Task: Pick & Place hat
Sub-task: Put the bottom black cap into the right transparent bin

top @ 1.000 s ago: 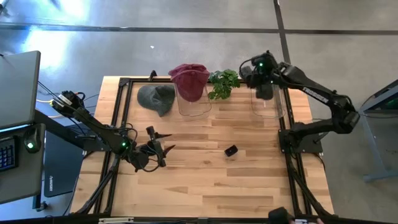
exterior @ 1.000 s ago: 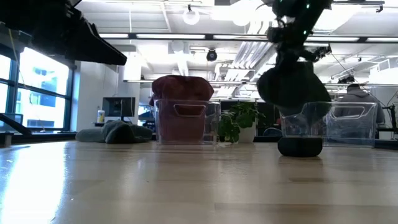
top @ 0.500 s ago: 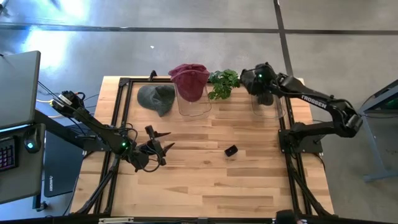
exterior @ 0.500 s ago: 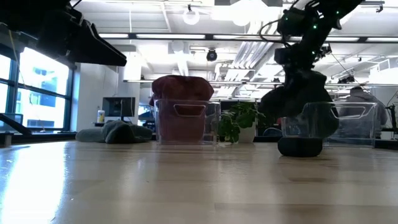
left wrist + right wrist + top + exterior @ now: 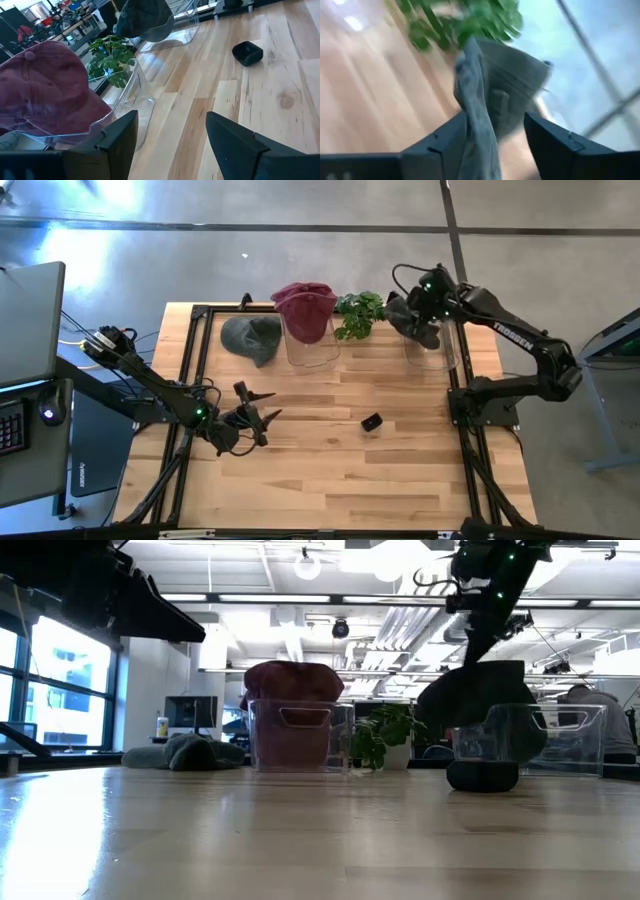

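Grey hat [image 5: 410, 321] hangs between the opening fingers of the right gripper [image 5: 428, 302], directly above a clear bin [image 5: 433, 347]; left gripper [image 5: 262, 418] rests low, fingers spread, holding nothing

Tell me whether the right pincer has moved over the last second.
Yes. In the high view the right pincer, now opening around the dark hat, swung toward the plant, then back toward the clear bin.
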Robot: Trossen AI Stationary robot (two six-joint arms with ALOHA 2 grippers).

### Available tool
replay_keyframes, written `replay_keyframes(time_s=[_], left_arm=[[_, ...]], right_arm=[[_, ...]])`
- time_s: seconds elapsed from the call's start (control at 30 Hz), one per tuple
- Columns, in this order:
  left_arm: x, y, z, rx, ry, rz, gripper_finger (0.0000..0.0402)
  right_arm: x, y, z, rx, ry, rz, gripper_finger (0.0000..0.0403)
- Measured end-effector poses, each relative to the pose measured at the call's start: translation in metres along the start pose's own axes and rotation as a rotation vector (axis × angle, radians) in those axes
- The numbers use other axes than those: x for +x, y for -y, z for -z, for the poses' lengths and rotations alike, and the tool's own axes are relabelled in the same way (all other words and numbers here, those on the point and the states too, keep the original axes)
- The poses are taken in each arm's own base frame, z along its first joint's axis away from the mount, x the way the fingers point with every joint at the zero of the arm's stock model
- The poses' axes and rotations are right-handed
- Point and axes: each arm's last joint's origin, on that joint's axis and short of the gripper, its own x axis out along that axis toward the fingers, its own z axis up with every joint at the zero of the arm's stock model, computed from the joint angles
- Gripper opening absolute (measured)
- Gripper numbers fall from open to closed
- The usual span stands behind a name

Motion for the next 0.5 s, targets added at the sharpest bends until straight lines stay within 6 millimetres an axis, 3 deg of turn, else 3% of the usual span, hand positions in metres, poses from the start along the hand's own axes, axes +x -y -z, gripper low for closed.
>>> replay_keyframes(time_s=[0.13, 0.27, 0.5], left_arm=[[0.0, 0.0, -0.001, 0.007, 0.006, 0.007, 0.0227], [0.0, 0.0, -0.002, 0.003, 0.01, 0.009, 0.0227], [0.009, -0.004, -0.002, -0.024, -0.013, 0.035, 0.0227]], right_arm=[[0.009, -0.005, -0.011, 0.12, 0.003, -0.08, 0.0237], [0.025, -0.021, -0.032, 0.074, -0.013, -0.096, 0.0283], [0.059, -0.053, -0.071, 0.038, -0.215, 0.102, 0.0312]])
